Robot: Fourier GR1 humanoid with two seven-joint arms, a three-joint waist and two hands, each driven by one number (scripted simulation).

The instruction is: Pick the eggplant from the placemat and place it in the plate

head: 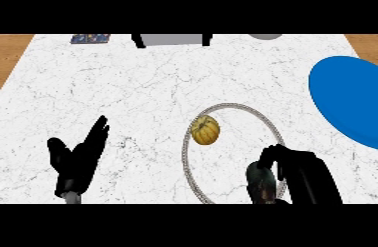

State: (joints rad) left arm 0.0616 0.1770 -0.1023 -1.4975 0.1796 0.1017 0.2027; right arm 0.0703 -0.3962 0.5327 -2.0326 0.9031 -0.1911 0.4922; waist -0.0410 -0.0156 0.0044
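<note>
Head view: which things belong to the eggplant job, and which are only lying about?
For the job: eggplant, in the curled right hand; round placemat; blue plate.
Lying about: yellow squash on the placemat; grey object at the far edge; open left hand.

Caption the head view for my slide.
Right hand curled round the dark eggplant over the placemat's rim; left hand resting open.

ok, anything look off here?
Nothing spilled or broken. One oddity: the placemat blends into the counter, with only its rim showing. The right hand is curled round a dark item, likely the eggplant.
</note>
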